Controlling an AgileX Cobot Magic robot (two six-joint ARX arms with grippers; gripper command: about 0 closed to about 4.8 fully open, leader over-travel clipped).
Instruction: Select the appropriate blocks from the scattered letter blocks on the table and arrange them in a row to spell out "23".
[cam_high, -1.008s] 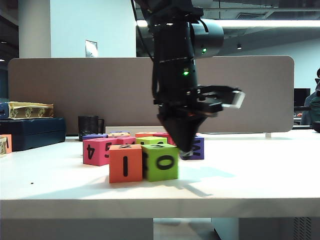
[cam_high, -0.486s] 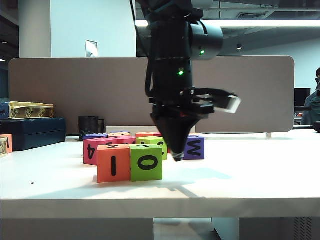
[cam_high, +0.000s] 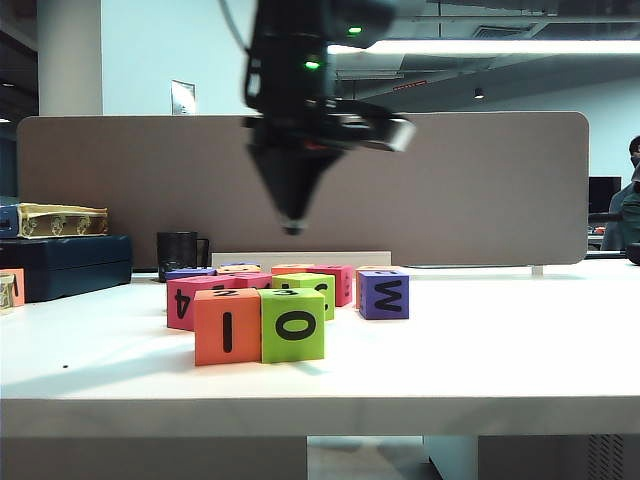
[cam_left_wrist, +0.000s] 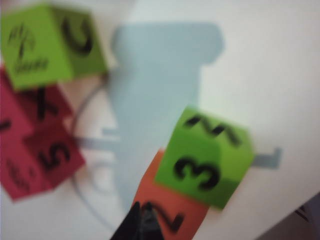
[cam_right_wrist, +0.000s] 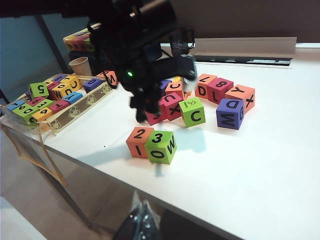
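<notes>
Exterior view: the left gripper (cam_high: 291, 226) hangs in the air above the block cluster, its fingers drawn together into a closed point that aims down. It holds nothing and touches nothing; clear space separates its tip from the blocks beneath.

On the white table (cam_high: 480, 370), near the front edge, the orange block (cam_high: 227, 326) and the lime-green block (cam_high: 292, 324) stand side by side and touching, the orange one on the left. From this side their front faces read "I" and "0".

Right wrist view: the top faces of the same pair are legible, "2" on the orange block (cam_right_wrist: 138, 141) and "3" on the lime-green block (cam_right_wrist: 161, 146), so the row reads "23" from above. The left gripper (cam_right_wrist: 141, 111) appears here as a dark, closed tip above and behind the pair, just in front of the pink blocks.

Left wrist view (blurred): the closed fingertips of the left gripper (cam_left_wrist: 140, 225) lie at the frame edge, over the orange block (cam_left_wrist: 175, 215); the lime-green block (cam_left_wrist: 205, 157) with its "3" sits against it.

Behind the pair stand the other scattered blocks, among them a pink block (cam_high: 183, 301), a second lime-green block marked "C" (cam_right_wrist: 192, 111) and a purple block (cam_high: 385, 293), all apart from the pair.

The right gripper (cam_right_wrist: 141, 220) is a dark tip at the near edge of its own view, off the table's front; its fingers look drawn together and empty.
</notes>
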